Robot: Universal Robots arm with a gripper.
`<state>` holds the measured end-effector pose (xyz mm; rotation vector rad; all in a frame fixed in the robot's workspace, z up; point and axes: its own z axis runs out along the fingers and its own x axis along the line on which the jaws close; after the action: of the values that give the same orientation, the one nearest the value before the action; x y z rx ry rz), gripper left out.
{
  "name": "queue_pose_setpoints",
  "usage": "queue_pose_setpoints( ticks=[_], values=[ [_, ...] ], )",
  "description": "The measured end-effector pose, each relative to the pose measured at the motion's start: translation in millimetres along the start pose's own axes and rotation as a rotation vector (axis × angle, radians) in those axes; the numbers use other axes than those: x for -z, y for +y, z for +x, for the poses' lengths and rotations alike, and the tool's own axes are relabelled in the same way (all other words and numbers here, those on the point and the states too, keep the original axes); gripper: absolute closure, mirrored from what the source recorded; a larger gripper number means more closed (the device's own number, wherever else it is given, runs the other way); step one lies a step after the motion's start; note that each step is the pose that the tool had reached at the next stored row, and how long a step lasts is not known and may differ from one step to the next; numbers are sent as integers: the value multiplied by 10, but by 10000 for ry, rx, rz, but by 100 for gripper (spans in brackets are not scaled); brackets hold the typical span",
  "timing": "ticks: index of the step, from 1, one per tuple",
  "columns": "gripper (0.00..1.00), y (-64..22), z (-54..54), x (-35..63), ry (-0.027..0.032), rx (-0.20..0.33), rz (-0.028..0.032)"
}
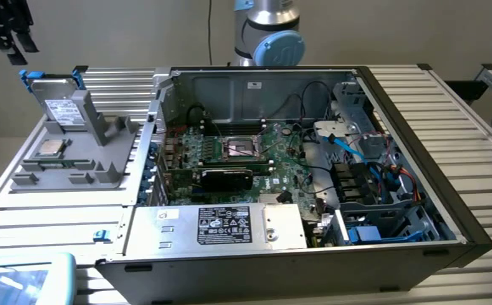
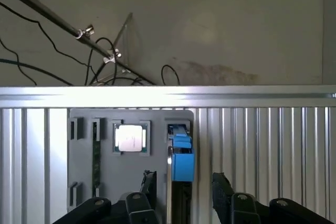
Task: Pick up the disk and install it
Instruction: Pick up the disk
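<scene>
Above the bench's [image 1: 51, 219] far corner at the exterior view's left, my gripper [image 1: 19, 51] hangs high with bare wall behind it and free air on every side. My two black fingers [image 2: 149, 187] stand spread wide, and I have hold of nothing.

Well beneath me the disk [image 1: 61, 109] stands on its edge in a slot at the far end of the grey holder [image 1: 76, 173], its white label facing the exterior camera and its blue frame tabs sticking up at both upper corners. In the wrist view I see it edge-on, a blue strip [image 2: 181, 157] lying in line with the gap between my fingers, nearer one finger than the other and touching neither.

Beside the disk, the processor chip [image 2: 130, 138] lies flat in its own recess of the holder. The holder's left edge in the exterior view sits just beside the bench's bright rim.

On the side of the disk away from the chip, bare ribbed bench runs on, open. Toward the exterior view's right, the wall of the open computer case [image 1: 157, 114] rises just beside the holder and closes that side.
</scene>
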<state>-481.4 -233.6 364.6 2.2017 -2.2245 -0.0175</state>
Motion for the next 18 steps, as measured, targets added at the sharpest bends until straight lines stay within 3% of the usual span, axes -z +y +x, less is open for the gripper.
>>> queue_pose_setpoints(
  ticks=[8, 18],
  values=[
    [45, -2, 27, -145, 2, 74, -3],
    [45, -63, 48, -322, 2, 44, -105]
  ],
)
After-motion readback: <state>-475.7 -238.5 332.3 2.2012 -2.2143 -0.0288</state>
